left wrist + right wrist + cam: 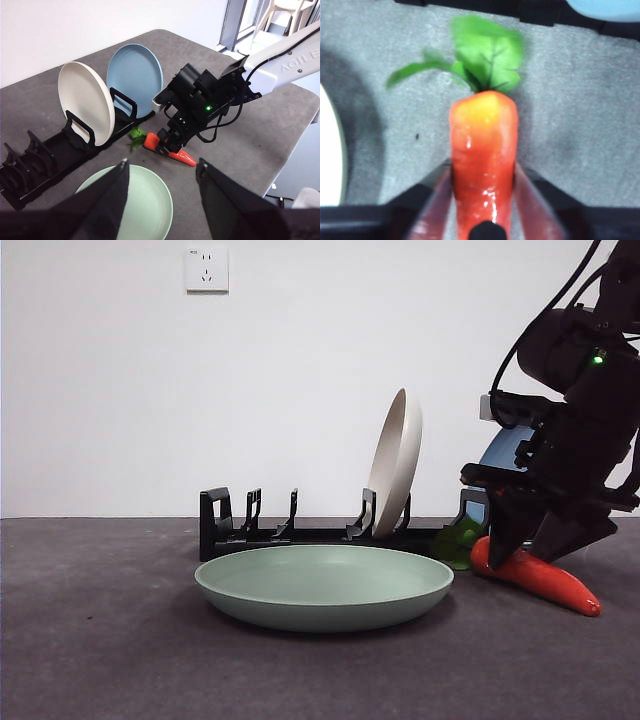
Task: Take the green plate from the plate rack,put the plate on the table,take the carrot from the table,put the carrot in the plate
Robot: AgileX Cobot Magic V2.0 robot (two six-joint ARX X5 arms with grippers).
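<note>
Two plates in plate rack

Glossy plastic carrot (cloth-like leaves) on rough grey table.

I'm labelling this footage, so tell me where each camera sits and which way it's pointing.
Front: low at table height, level across the green plate toward the rack and wall; right gripper at the carrot.
Left wrist: above the table, looking down; left gripper open over the plate.
Right wrist: close over the carrot, jaws on both its sides.
All three share the carrot.
</note>
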